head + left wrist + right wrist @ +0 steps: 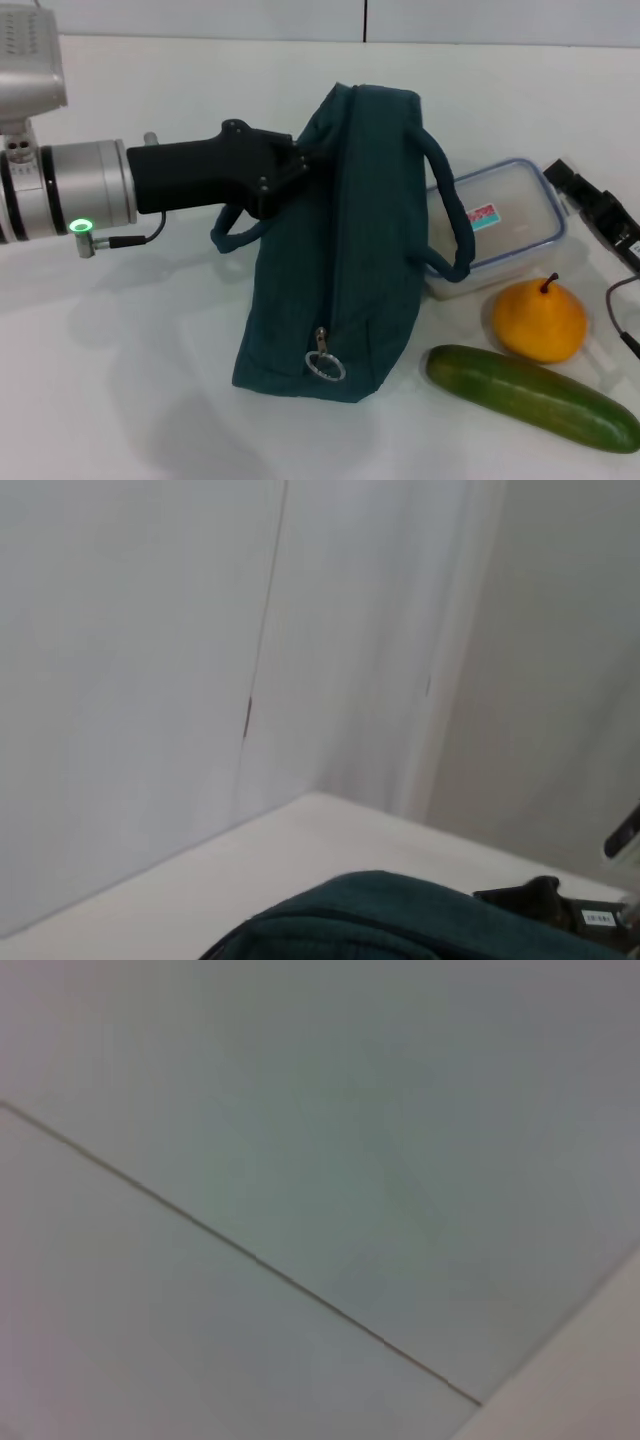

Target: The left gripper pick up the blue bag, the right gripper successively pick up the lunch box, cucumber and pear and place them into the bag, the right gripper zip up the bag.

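At frame centre the left gripper had its jaws clamped on the blue bag's upper edge, probably steadying it for loading. The lunch box, pear and cucumber lay at lower right. The right gripper's jaw state couldn't be told.

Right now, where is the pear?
In the head view the pear sits on the table at the robot's right, between the lunch box behind it and the cucumber in front.
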You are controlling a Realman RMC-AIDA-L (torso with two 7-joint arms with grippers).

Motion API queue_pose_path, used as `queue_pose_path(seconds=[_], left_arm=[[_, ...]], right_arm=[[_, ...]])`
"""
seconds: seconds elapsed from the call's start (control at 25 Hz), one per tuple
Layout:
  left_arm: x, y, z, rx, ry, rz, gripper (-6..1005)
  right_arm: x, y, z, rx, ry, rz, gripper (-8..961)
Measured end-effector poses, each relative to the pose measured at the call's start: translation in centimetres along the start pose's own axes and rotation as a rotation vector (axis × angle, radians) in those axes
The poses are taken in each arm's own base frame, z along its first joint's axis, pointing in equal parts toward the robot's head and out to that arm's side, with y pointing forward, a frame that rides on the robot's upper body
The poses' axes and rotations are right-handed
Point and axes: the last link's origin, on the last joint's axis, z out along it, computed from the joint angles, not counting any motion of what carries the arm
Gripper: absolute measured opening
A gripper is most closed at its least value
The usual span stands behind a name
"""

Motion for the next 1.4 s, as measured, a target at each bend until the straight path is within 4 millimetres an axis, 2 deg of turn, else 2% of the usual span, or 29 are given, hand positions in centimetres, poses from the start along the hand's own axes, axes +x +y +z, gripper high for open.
queue_pose_path(seconds=[0.28,0.56,0.72,1.0,1.12,1.4], left_arm=[[0.3,0.6,-0.7,-0.02,0.057,-0.016,57],[0.5,0.5,-1.3,0.014,0.113,-0.027,58],[0.8,-0.4,-1.6,0.08,0.15,-0.043,59],[0.6,-0.7,-1.0,0.087,0.151,-0.044,60],[0.6,-0.8,-0.7,0.093,0.147,-0.041,61],[0.6,-0.9,0.0,0.089,0.143,-0.019,62]], right_arm=[[-1.6,0.4,-1.5,-0.08,-0.056,-0.127,94],[-3.7,0.9,-1.7,-0.151,-0.08,-0.231,95],[-4.8,2.0,-1.5,-0.226,-0.113,-0.304,95],[-7.9,4.0,-1.2,-0.381,-0.166,-0.443,95],[-9.3,5.4,-0.1,-0.463,-0.178,-0.487,95],[-11.4,9.2,4.2,-0.65,-0.135,-0.479,94]])
